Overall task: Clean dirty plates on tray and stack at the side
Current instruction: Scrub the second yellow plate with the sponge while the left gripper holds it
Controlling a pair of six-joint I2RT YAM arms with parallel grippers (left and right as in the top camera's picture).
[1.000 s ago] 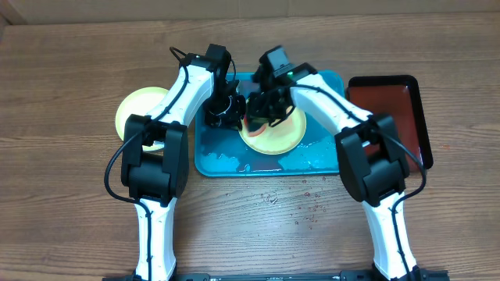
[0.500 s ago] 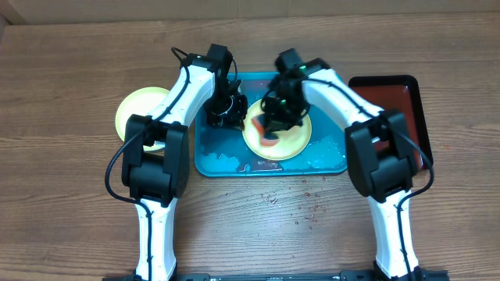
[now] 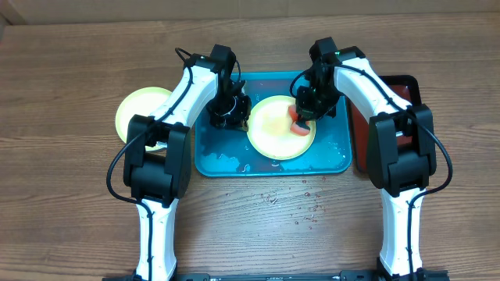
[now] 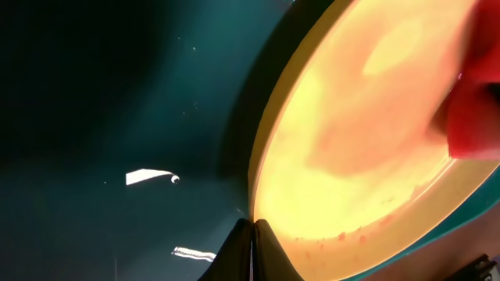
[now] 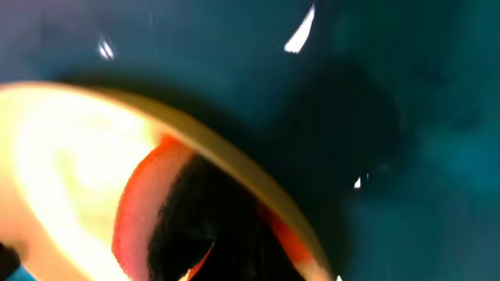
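**Scrubbing 1 plate on the tray, 1 already set aside**

Overhead: a pale yellow plate [image 3: 273, 134] lies in the wet turquoise tray [image 3: 226, 160]. The left gripper [image 3: 228, 115] sits at its left rim, forearm reaching in from the left. The right gripper [image 3: 305, 112] points down over the plate's right side with a red pad [image 3: 299, 126] under its tips, touching the plate. A second plate [image 3: 139, 109] rests on the table [image 3: 78, 203], left of the tray. A dark red tray [image 3: 359, 144] sits to the right, partly under the right arm.

Left wrist: the fingertips [image 4: 234, 251] meet at the plate [image 4: 367, 133] edge, apparently pinching the rim to steady it. Faint reddish film shows on the plate; the red pad [image 4: 476, 109] is at far right.

Right wrist: blurred. The red pad [image 5: 144, 195] lies at the plate [image 5: 62, 156] rim beneath a dark finger, so this tool looks clamped on the pad, though not sharply shown.

Judgement: wiping is under way. The next move calls for sweeping the pad across the remaining film while the rim is pinned, then lifting the plate onto the side one.
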